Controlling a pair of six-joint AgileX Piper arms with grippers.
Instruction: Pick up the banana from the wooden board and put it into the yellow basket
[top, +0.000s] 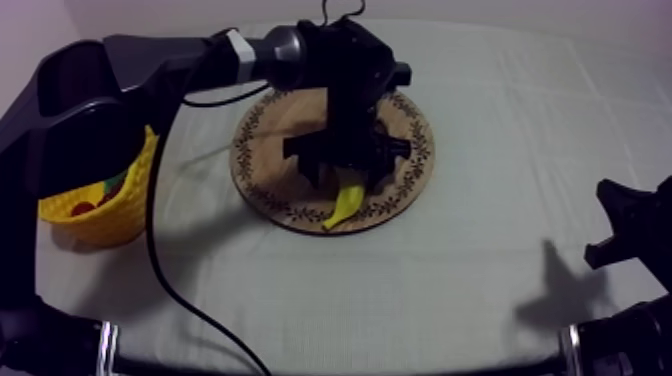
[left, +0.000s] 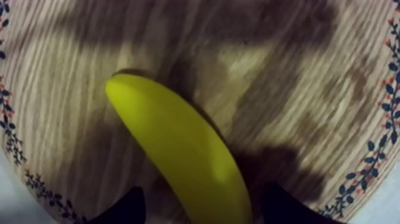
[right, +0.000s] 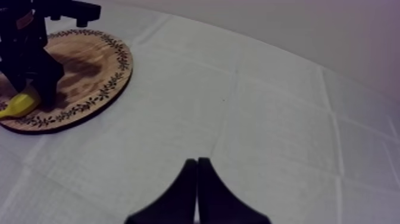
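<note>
My left gripper (left: 202, 210), released, straddles the smooth curved banana (left: 178, 149) on the grainy round wooden board (left: 297, 89). The yellow basket (top: 110, 215) is nearby, and my right gripper (right: 197, 164) is clenched empty.

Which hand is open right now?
The left hand, spread astride the banana on the wooden board; the right hand is shut to a narrow wedge.

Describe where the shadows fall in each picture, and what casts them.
Top view: the right gripper throws a soft shadow on the cloth. Left wrist view: the shadow of the left gripper darkens the board around the banana. Right wrist view: a dark patch lies on the board beside the left gripper.
</note>
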